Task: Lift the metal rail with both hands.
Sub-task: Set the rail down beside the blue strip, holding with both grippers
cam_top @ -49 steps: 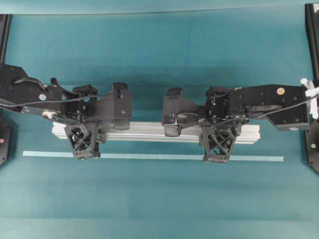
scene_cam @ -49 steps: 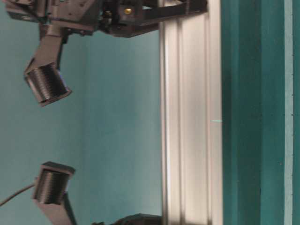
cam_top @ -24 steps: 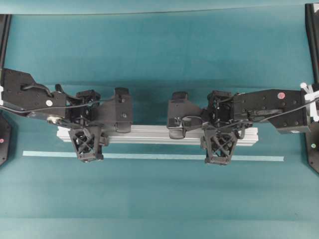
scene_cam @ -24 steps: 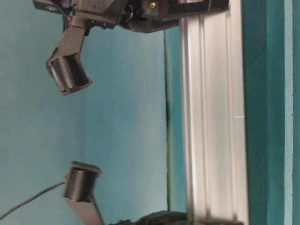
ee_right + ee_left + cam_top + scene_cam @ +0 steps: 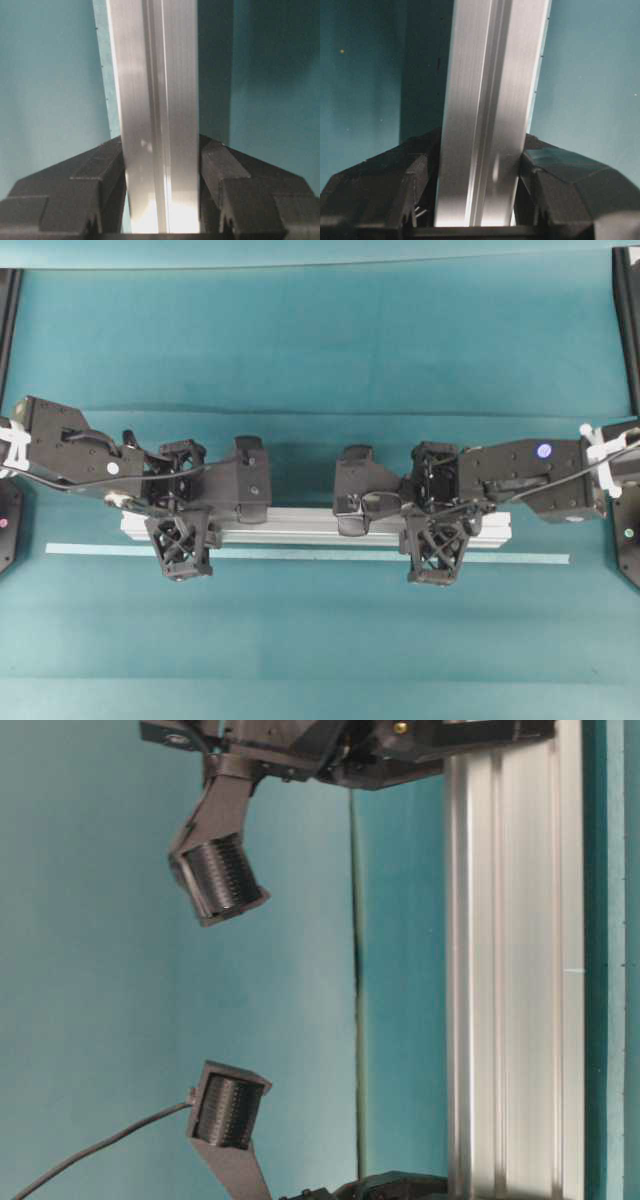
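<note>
Shifted since a second ago: metal rail (image 5: 310, 525) lower in the overhead view, nearer the tape strip (image 5: 300, 554); both arms drawn in with it. Lies with long axis left-to-right across the desk (image 5: 320, 350). Clamped near its left end by left end effector (image 5: 180, 535), jaws bearing on both long sides. Clamped near its right end by right end effector (image 5: 437, 540), likewise. Now on or close to the desk; clearance hard to confirm from these views.

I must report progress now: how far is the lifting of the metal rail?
Done: left gripper and right gripper each clamp the metal rail. In hand: the rail is being lowered, now on or close to the table, held level. Left: setting it down fully and letting go.
</note>
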Controlling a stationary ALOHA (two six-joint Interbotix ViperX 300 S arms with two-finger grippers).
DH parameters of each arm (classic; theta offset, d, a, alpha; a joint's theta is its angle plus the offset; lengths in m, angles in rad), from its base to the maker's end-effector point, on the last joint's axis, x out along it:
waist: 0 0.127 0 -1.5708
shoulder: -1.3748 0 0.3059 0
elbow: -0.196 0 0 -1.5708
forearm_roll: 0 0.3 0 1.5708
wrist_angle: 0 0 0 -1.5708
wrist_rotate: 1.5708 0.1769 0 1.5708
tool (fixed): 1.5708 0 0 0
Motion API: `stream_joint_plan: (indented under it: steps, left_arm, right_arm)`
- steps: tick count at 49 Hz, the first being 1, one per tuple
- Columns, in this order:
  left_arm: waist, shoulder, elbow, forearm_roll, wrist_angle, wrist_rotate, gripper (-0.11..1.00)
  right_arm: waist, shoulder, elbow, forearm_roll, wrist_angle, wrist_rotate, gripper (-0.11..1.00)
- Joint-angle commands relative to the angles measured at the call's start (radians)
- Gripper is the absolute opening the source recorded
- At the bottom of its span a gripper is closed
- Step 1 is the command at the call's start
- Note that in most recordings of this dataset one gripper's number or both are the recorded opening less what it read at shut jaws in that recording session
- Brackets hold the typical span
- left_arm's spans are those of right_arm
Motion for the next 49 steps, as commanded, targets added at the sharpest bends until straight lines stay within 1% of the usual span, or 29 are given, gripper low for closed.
stream_joint_plan:
  steps: [1,6,12,22,35,43,49]
  left_arm:
    - [0.008,-0.003,-0.012,-0.003,-0.011,-0.043,0.37]
    - [0.002,0.005,-0.014,-0.003,-0.014,-0.044,0.37]
    - [0.0,0.009,-0.011,-0.003,-0.044,-0.044,0.37]
    - [0.0,0.023,-0.014,-0.003,-0.052,-0.044,0.37]
    - [-0.003,0.028,-0.012,-0.003,-0.052,-0.044,0.37]
    - [-0.015,0.028,-0.005,-0.003,-0.084,-0.031,0.37]
    - [-0.017,0.028,0.0,-0.003,-0.083,-0.032,0.37]
  right_arm:
    - [0.018,0.003,0.003,0.009,-0.021,0.005,0.38]
    - [0.018,0.002,0.006,0.014,-0.029,0.005,0.38]
    - [0.02,0.006,0.012,0.014,-0.034,0.005,0.38]
    - [0.02,0.011,0.029,0.031,-0.063,0.005,0.38]
    - [0.018,0.018,0.032,0.028,-0.078,0.005,0.38]
    - [0.017,0.017,0.051,0.028,-0.112,0.0,0.38]
    - [0.017,0.017,0.061,0.026,-0.124,0.0,0.38]
